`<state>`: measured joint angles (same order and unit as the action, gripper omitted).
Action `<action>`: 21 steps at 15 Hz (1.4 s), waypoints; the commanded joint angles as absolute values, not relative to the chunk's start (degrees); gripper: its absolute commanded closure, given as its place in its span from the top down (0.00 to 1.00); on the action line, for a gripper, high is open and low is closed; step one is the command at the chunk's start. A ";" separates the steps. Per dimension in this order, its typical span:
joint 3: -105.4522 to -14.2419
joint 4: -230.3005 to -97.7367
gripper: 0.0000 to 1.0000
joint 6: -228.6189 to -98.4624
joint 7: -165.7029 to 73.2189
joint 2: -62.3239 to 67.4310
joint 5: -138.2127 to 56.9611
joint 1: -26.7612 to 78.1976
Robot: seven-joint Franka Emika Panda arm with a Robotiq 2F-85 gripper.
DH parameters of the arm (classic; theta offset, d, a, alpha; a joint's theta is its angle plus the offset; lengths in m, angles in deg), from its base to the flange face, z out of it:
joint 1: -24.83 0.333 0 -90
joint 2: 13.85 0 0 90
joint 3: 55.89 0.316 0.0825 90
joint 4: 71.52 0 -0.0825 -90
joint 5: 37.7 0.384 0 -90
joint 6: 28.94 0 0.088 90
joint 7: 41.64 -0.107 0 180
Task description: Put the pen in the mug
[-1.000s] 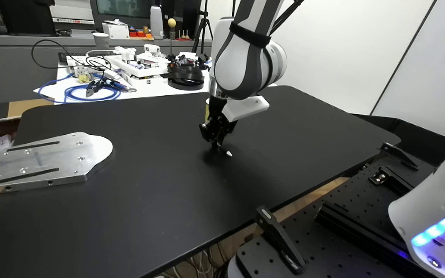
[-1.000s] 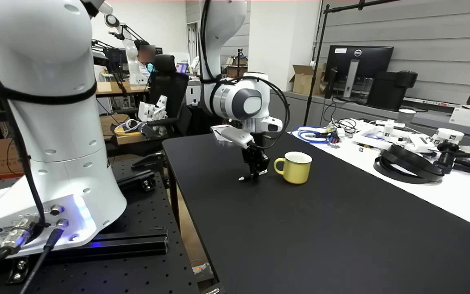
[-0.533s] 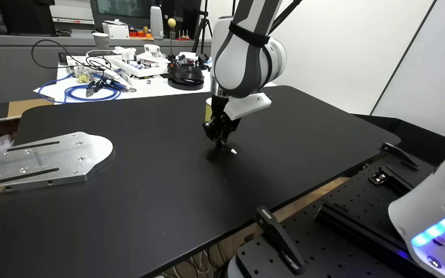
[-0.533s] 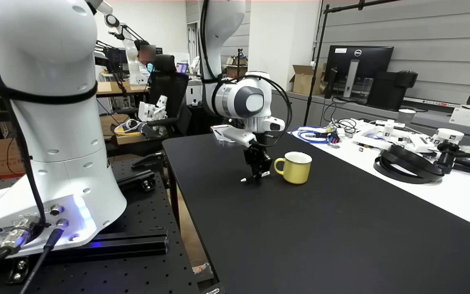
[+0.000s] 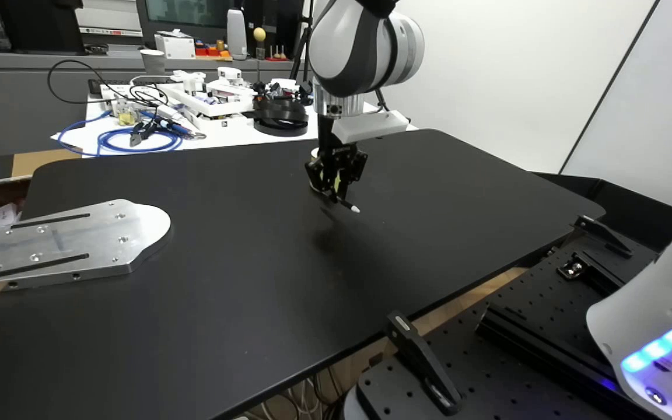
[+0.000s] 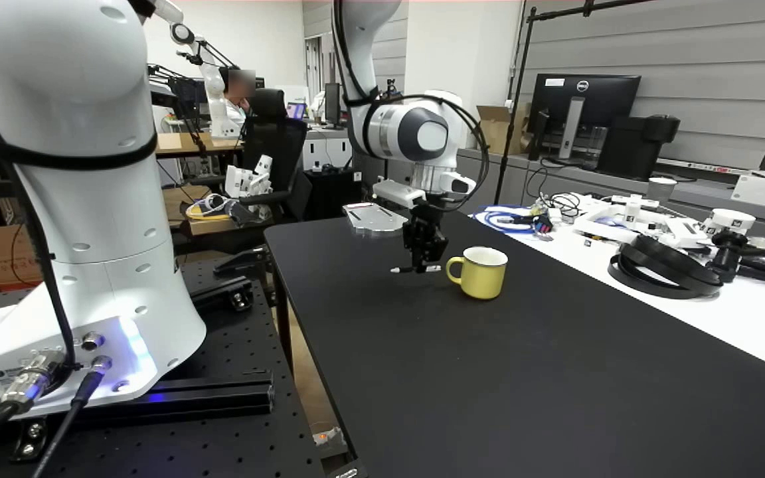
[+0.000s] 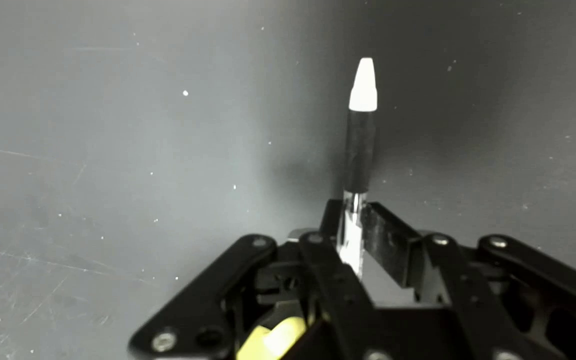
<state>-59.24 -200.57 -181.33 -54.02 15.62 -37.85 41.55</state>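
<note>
Under my work spreads the black table (image 6: 555,385), its top specked and scratched where the wrist view sees it close. My white and grey arm (image 6: 396,136) hangs in from twelve o'clock in both exterior views. Past the table's far edge, at ten o'clock from my grip in an exterior view, is a cluttered white worktop (image 5: 225,134). A silvery, slotted metal plate (image 5: 79,245) lies on the table at nine o'clock in an exterior view, well apart from me.

My gripper (image 7: 354,220) points down at the table, and it is loaded: I have the pen (image 7: 360,155) pinched between its two fingers, one on either side of the barrel. In an exterior view the yellow mug (image 6: 485,275) stands upright on the table at three o'clock, near me, its handle turned to nine o'clock; the wrist view catches just a yellow patch of it at seven o'clock.

The pen, slimmest of all, looks roughly level and off the table, outside the mug, one end just beside the handle; in the wrist view its white tip points to twelve o'clock.
</note>
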 commanded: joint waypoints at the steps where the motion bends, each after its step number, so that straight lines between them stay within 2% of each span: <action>1: -56.25 -196.69 0.05 -170.13 -54.45 13.36 -35.26 36.94; 11: -54.53 -181.16 0.05 -141.83 -53.60 14.36 -25.80 28.67; 21: -54.64 -168.52 0.05 -133.40 -51.88 21.59 -16.02 23.74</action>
